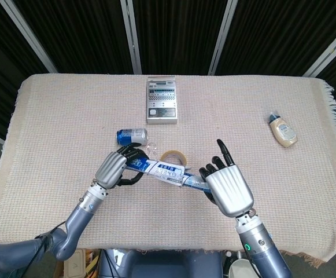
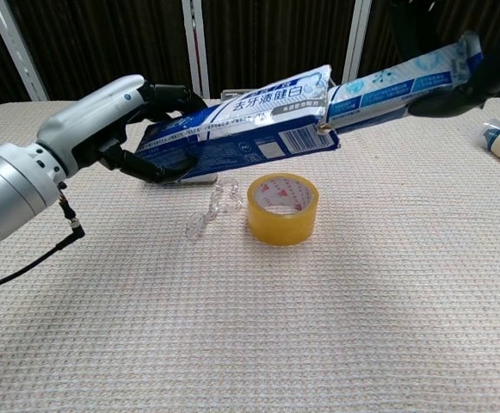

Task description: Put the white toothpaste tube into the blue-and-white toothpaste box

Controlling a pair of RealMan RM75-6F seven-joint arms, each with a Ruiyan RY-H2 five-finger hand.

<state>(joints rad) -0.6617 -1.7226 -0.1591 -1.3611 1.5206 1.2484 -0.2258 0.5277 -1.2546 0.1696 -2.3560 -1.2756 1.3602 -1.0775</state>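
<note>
Blue-and-white cardboard toothpaste box (image 2: pixel 241 129) gripped by the left hand (image 2: pixel 116 120) and held above the table, white-and-blue toothpaste tube (image 2: pixel 400 82) partly entered at its open end, apparently grasped by the right hand (image 1: pixel 228 185), yellow tape roll (image 2: pixel 282 208) lying beneath.

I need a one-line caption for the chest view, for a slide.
Left hand holds the box above the tape roll while the tube enters its open end.

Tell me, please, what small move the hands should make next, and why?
Probably the right hand should push the white toothpaste tube further into the blue-and-white toothpaste box, held off the table by the left hand: the tube's tip sits in the open end, most still outside.
</note>
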